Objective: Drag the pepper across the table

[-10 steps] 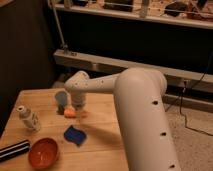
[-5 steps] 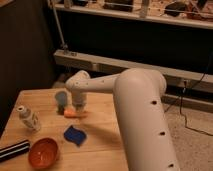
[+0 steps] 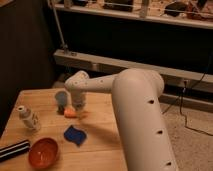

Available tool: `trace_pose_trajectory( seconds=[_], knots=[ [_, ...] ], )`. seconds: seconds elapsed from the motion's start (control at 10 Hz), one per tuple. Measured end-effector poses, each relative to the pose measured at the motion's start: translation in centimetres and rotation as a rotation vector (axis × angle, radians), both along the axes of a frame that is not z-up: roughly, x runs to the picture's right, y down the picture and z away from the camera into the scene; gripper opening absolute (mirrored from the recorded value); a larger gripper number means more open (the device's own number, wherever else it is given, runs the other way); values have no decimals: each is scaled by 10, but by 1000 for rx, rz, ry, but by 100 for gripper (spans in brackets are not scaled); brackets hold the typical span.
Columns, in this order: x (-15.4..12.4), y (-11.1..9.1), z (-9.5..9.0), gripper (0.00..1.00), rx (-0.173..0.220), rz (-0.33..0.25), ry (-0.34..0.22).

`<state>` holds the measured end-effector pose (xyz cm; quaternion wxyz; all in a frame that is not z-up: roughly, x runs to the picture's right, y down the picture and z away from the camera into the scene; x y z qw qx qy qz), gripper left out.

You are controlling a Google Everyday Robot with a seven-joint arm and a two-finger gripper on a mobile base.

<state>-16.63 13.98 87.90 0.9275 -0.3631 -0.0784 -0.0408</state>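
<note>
end effector (image 3: pixel 77 108) hangs low over the far-middle part of the surface (image 3: pixel 96 146), its tip right down at the pepper (image 3: pixel 70 113); whether it is spread, pressed together or pinching the pepper cannot be told from this view. nearest the camera, the thick white arm (image 3: pixel 137 120) fills the right side and reaches leftward across the surface toward the end effector. at the near left edge lies a dark striped object (image 3: pixel 12 150), partly cut off by the frame. just beside it sits a round orange bowl (image 3: pixel 43 152). a little further in, near the middle, a flat dark-blue wavy piece (image 3: pixel 75 135) lies on the wood, apart from the bowl. further back on the left a small white bottle (image 3: pixel 29 118) stands, slightly tilted. beyond the blue piece the pepper, small and orange, lies flat on the surface directly under the end effector, and the two look to be touching. just behind the pepper, to its left, stands a small grey-blue object (image 3: pixel 61 98), its kind unclear. past the far edge of the surface runs a pale ledge (image 3: pixel 130 67) along a dark wall, with a black cable (image 3: pixel 186 107) trailing onto the speckled floor (image 3: pixel 192 145) at the right.
</note>
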Motion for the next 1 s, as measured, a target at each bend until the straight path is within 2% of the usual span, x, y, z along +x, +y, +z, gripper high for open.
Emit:
trace_pose_trajectory(
  seconds=[0.5, 0.6, 0.8, 1.0],
  knots=[
    [3, -1, 3, 45, -3, -4, 21],
    [5, -1, 4, 40, -3, -4, 29],
    [7, -1, 5, 18, -4, -5, 38],
    [7, -1, 5, 11, -7, -9, 42]
  ],
)
